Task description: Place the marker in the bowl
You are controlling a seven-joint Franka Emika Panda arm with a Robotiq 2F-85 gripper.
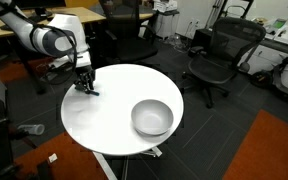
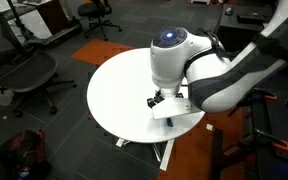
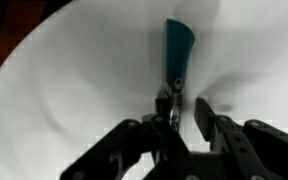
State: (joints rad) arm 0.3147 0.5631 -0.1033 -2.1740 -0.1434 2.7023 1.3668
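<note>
The end effector (image 1: pixel 83 86) is down at the counter (image 1: pixel 114 95), close to the edge on the arm's side, because that is where the marker (image 3: pixel 177 55) lies. In the wrist view the marker runs away from the fingers (image 3: pixel 206 112) as a dark teal stick on the white surface. Its near end sits in the gap between them, close against one finger. The fingers are still partly open with a clear gap showing. They are merely straddling the marker, not yet pinching it.

The bowl (image 1: pixel 152 125) stands well apart from the marker, towards the opposite side of the counter, upright, open and empty. That spacing suggests the job is at its grasping stage, with the carry across not yet made.

The low, vertical approach looks chosen to suit a thin stick lying flat, so that the fingers can close across its width. The grip seems to be near one end rather than the middle, so the marker may tilt or swing once lifted. In an exterior view the arm's body (image 2: pixel 199 70) hides much of the counter, and the bowl cannot be made out there.
</note>
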